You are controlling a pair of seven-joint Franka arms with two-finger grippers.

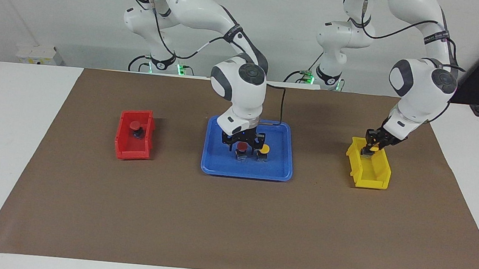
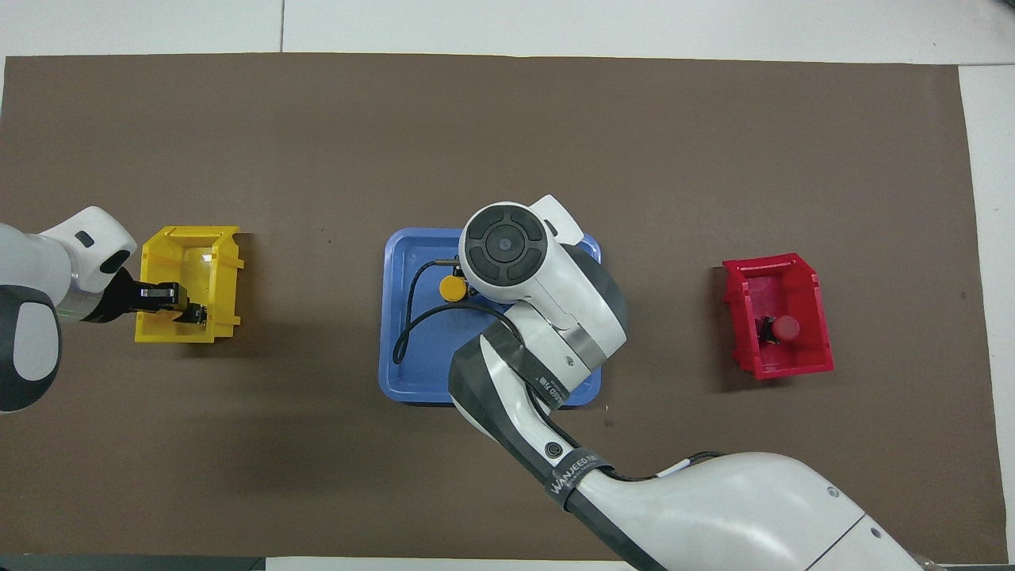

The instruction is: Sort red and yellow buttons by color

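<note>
My right gripper [image 1: 243,145] is low over the blue tray [image 1: 219,167], open, with a finger on each side of a red button [image 1: 242,148]. A yellow button [image 1: 264,149] stands beside it in the tray, toward the left arm's end. In the overhead view it shows [image 2: 453,288], but my right wrist hides the red one. Another red button [image 1: 135,128] lies in the red bin [image 1: 122,144]. My left gripper [image 1: 370,149] is down in the yellow bin [image 1: 377,174], shut on a yellow button [image 1: 369,152] with a dark base.
The red bin [image 2: 821,317] sits toward the right arm's end of the brown mat and the yellow bin [image 2: 226,270] toward the left arm's end. The blue tray [image 2: 396,317] lies between them. A black cable [image 2: 412,317] hangs over the tray.
</note>
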